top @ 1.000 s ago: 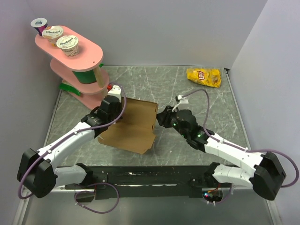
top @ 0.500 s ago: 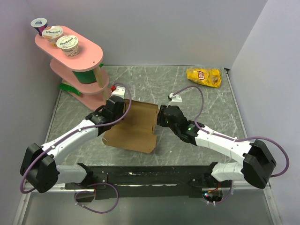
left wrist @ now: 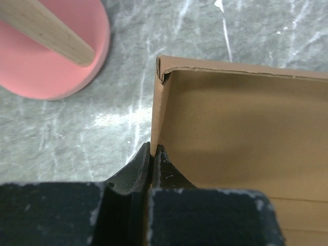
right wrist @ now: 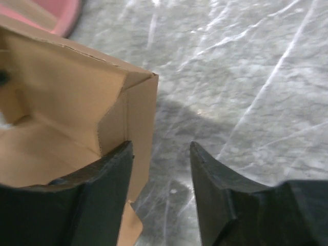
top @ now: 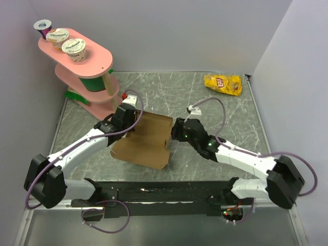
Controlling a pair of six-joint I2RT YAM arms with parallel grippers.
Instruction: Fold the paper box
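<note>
The paper box (top: 145, 139) is plain brown corrugated cardboard, matte and unprinted, held up above the middle of the surface (top: 195, 97) between the two arms. Its far wall and side walls stand up, with a crease line across the floor panel. In the left wrist view the paper box (left wrist: 241, 128) shows a folded corner tab at its far left corner and a slightly ragged cut edge along the far wall. The left claw (left wrist: 152, 151) is clamped on the thin upright left wall, its black fingers pressed together with the cardboard edge between them; from above, the left claw (top: 127, 122) sits at the box's left far side.

The right claw (top: 173, 134) is at the box's right far corner. In the right wrist view the right claw (right wrist: 161, 149) stands apart, one finger at the corner of the paper box (right wrist: 66, 113), the other over bare surface; whether the nearer finger touches the wall cannot be told.

The surface is grey, marbled and scratched. A pink stand (top: 95, 59) with rounded tiers stands just beyond the box's left corner, cramping that side; a glossy yellow chip bag (top: 223, 83) lies well apart at the far right, with open surface to the right of the box
</note>
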